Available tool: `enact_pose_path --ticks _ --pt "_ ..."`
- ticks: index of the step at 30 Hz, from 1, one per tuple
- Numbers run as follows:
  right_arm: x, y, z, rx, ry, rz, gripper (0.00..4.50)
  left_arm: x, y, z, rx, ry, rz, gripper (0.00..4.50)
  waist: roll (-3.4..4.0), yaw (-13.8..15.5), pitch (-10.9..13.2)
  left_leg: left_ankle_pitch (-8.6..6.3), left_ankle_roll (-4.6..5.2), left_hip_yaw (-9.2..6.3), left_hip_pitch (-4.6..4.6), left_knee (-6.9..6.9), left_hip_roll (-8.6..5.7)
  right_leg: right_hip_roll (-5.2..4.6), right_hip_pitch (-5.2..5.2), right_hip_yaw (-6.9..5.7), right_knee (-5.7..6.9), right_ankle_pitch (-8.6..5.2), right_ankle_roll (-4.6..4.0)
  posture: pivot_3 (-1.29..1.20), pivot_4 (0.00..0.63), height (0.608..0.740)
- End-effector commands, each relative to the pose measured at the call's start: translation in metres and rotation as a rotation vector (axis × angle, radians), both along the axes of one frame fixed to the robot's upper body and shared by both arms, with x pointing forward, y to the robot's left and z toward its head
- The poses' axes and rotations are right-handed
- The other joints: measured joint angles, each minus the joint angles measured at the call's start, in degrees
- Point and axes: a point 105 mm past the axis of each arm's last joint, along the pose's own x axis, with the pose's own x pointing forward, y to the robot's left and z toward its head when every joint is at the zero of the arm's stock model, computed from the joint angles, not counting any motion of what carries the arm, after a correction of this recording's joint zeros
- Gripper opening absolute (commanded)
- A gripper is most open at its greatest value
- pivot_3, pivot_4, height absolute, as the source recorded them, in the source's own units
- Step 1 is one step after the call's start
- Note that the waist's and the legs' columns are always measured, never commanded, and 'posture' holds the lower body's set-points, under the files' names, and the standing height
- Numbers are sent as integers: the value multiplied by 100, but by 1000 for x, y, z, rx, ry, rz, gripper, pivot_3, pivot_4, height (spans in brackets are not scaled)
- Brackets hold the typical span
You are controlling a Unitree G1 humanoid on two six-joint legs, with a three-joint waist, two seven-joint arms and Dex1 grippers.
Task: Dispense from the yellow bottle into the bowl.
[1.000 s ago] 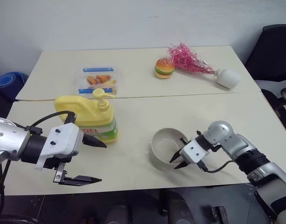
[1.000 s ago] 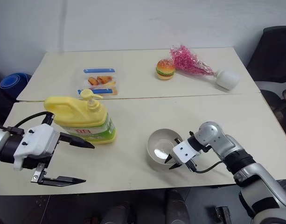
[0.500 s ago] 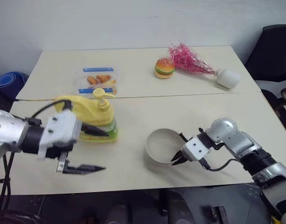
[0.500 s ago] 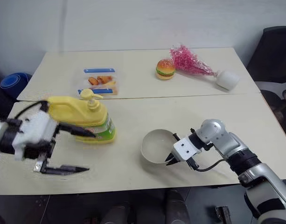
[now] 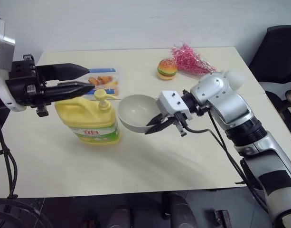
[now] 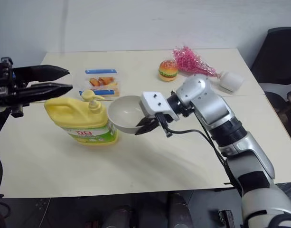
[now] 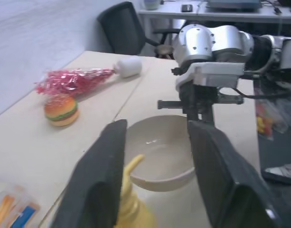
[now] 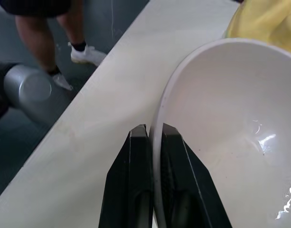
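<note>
The yellow bottle (image 5: pixel 92 121) stands upright on the table, left of centre, its pump top (image 5: pixel 103 95) pointing right. My right gripper (image 5: pixel 154 126) is shut on the near rim of the greyish-white bowl (image 5: pixel 135 111) and holds it off the table, tilted, right beside the pump spout. The right wrist view has the rim pinched between the two fingers (image 8: pixel 138 156). My left gripper (image 5: pixel 90 77) hovers level just above the bottle's handle, open by a narrow gap and holding nothing. In the left wrist view the bowl (image 7: pixel 159 156) and pump top (image 7: pixel 131 166) lie between its fingers.
A clear food box with blue clips (image 5: pixel 101 80) sits behind the bottle. Far back are a toy burger (image 5: pixel 167 69) and a pink bundle (image 5: pixel 192 59) in a white vase (image 5: pixel 233 78). A black chair (image 5: pixel 278 52) stands at the right. A person's legs (image 8: pixel 41 28) stand off the table's edge.
My right gripper lifted the bowl off the table and carried it left to the pump spout. My left gripper rose from beside the bottle to above it, its fingers drawing closer together.
</note>
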Motion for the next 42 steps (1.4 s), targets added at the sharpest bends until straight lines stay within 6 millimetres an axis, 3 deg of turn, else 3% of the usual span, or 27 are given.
enact_pose_path --ticks 1,3,4,12,18,20,34,42 --pt "-7 3 12 1 -64 66 0 9 4 9 26 -54 42 702 -8 -3 -2 0 0 -1 -1 0 0 0 0 -2 -1 0 0 0 150 740" --pt "-4 3 11 -13 -86 72 0 14 6 7 48 -44 49 26 -9 -20 -1 0 1 5 0 -3 -2 0 -1 -4 -3 0 0 0 150 740" --pt "-2 4 11 -14 -92 68 0 16 7 5 57 -41 51 6 -9 -26 -1 -1 1 11 3 -9 -2 0 -2 -4 -3 0 0 0 150 740" --pt "17 21 21 -4 -151 29 0 18 7 -8 127 -30 44 6 -11 -155 0 2 -4 31 -7 -11 2 1 -34 2 14 0 0 0 150 740" --pt "22 31 24 0 -175 36 0 19 6 -14 146 -21 43 6 -11 -180 0 2 -5 39 -25 -10 2 -1 -63 2 21 0 0 0 150 740" --pt "23 34 27 2 -180 42 0 26 13 -25 171 -24 91 6 -11 -192 0 3 -6 40 -31 -10 2 -1 -71 2 23 0 0 0 150 740" --pt "26 36 29 -7 -197 52 0 29 14 -49 220 -10 122 6 -11 -200 0 5 -9 46 -27 -9 4 -2 -77 7 34 -1 -3 0 150 740" --pt "26 35 30 -10 -200 56 0 32 16 -29 113 -58 148 6 -12 -186 0 8 -15 48 -24 -5 4 -3 -77 11 42 1 -8 0 150 740"
